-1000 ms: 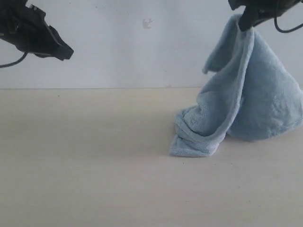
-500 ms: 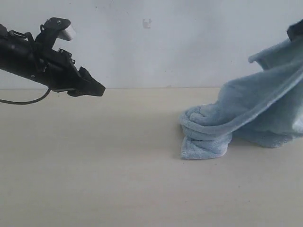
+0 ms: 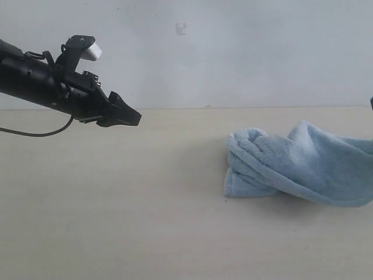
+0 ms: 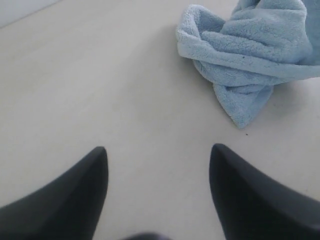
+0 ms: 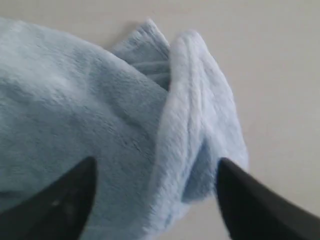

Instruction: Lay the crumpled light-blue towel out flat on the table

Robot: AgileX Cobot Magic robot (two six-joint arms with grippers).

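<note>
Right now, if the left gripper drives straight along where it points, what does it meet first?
The left gripper likely meets bare table first, just short of the towel; depth unclear.

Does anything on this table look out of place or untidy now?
Yes, the towel. It lies on the table, at the right of the exterior view, as a bunched, twisted heap, with folds rolled over one another instead of flat. The left gripper and right gripper are open and hold nothing.
</note>
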